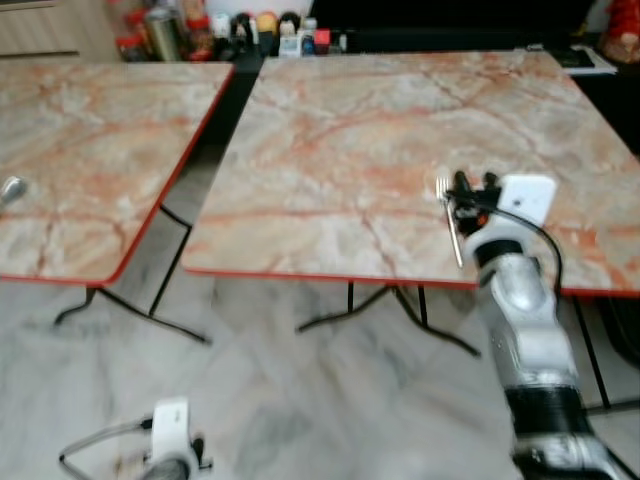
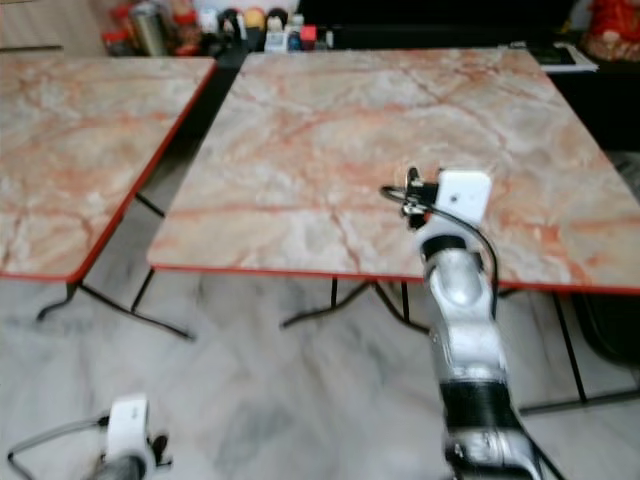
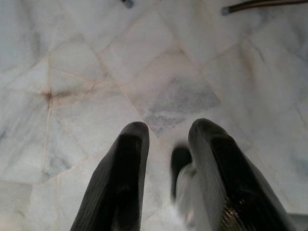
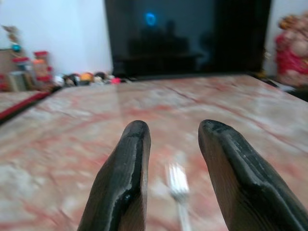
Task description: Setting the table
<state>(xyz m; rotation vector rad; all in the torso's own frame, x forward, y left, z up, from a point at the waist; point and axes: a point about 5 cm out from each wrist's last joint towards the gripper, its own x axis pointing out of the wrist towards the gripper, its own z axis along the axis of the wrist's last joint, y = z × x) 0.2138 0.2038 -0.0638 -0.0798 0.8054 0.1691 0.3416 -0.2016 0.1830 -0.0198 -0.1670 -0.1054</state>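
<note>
**Fork on marble worktop, right pincer over it**

Two pink-veined marble worktops with red edging stand side by side, a gap of pale marble floor (image 1: 300,400) between them. The near worktop (image 1: 380,130) carries a silver fork (image 1: 450,225) close to its front edge, tines pointing toward the far side, handle toward the robot.

The right pincer (image 1: 472,190) reaches over the front edge of this worktop, silver arm extended, white wrist housing raised. It sits just above the fork's upper half. In the right wrist view the two black fingers (image 4: 122,183) stand apart, released, and the fork (image 4: 178,185) lies flat on the marble between and below them, blurred. The fingertips do not touch the fork.

The left pincer (image 3: 166,144) hangs low beside the robot over the floor, fingers parted, gripping nothing.

At the far end of the worktops stands a cluster of bottles and jars (image 1: 230,30), too blurred to identify. The left worktop (image 1: 80,160) bears a small silvery object (image 1: 12,188) at its left margin.
</note>
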